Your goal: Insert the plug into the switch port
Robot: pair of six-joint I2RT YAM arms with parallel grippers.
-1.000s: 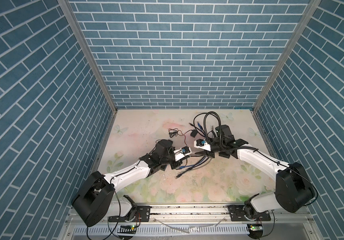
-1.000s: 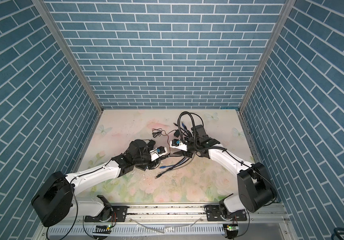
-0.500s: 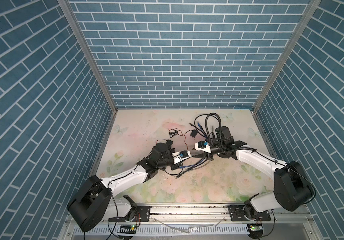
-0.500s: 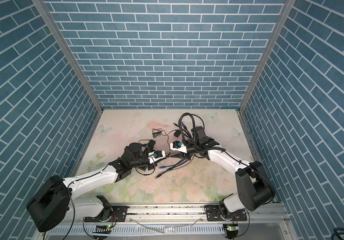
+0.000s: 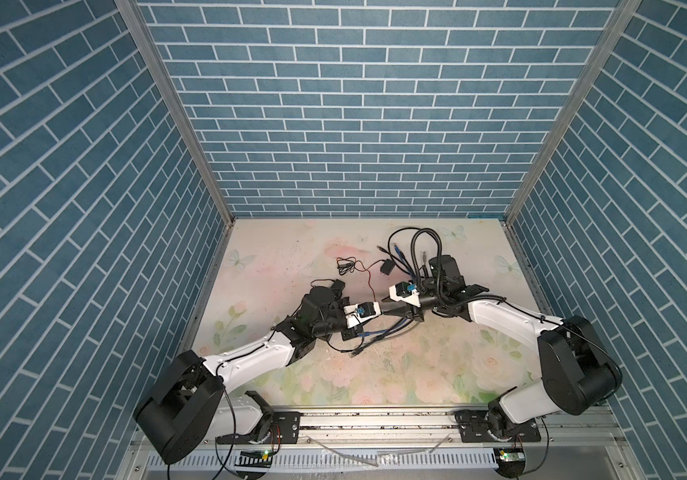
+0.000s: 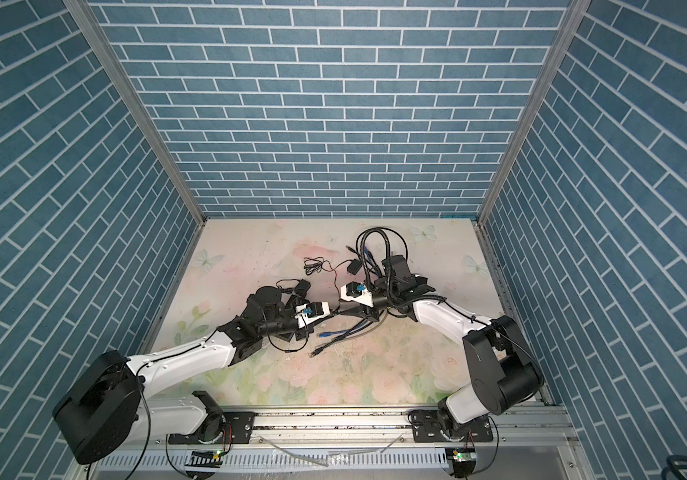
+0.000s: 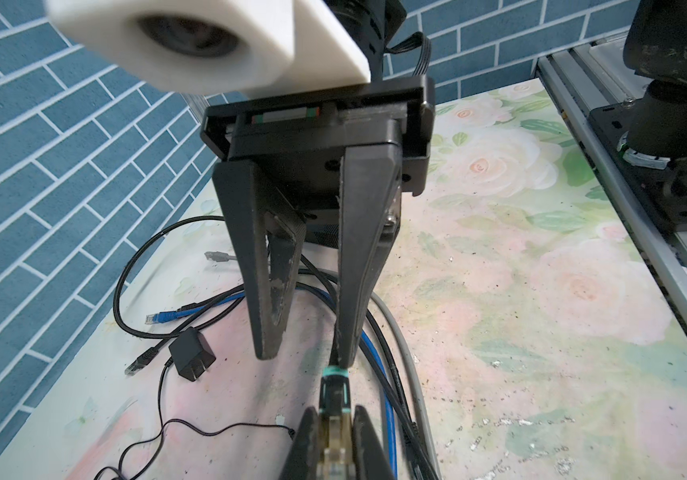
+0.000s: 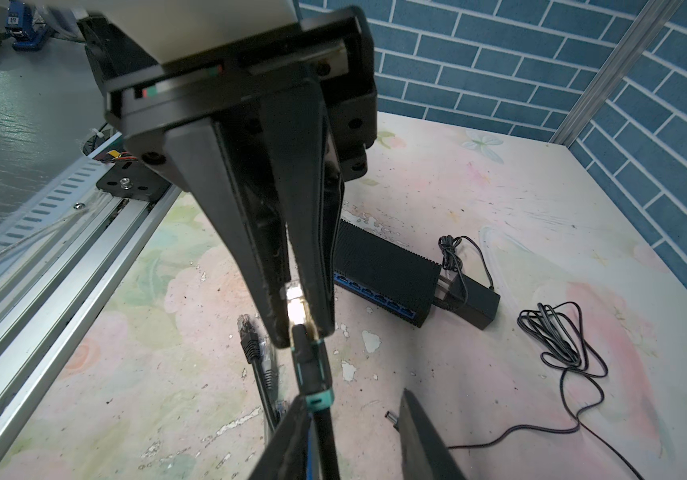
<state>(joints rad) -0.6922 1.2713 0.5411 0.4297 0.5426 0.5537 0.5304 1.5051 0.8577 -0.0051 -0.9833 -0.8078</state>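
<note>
The plug point(image 8: 296, 305) is clear, with a black and teal boot point(image 8: 312, 370) behind it. My left gripper point(image 7: 335, 415) is shut on the plug, boot point(image 7: 334, 390) sticking out past the fingertips. My right gripper point(image 8: 352, 399) faces it, open, straddling the black cable just behind the boot; one finger touches the cable, the other stands clear. The black switch point(image 8: 383, 266) lies on the table behind the left gripper, its blue port row point(image 8: 375, 296) facing the right wrist camera. In a top view the left gripper point(image 5: 375, 313) and right gripper point(image 5: 388, 305) meet at mid-table.
A black power adapter point(image 8: 474, 307) sits at the switch's end, beside a coiled thin cable point(image 8: 562, 345). Loose blue, black and grey cables point(image 7: 379, 345) run under the grippers. Another adapter point(image 7: 192, 353) and a blue-booted plug point(image 7: 163, 316) lie nearby. The front rail point(image 8: 63, 249) borders the table.
My left gripper has risen a little and tilted with the plug still in it. The right gripper's jaws have narrowed a little around the cable.
</note>
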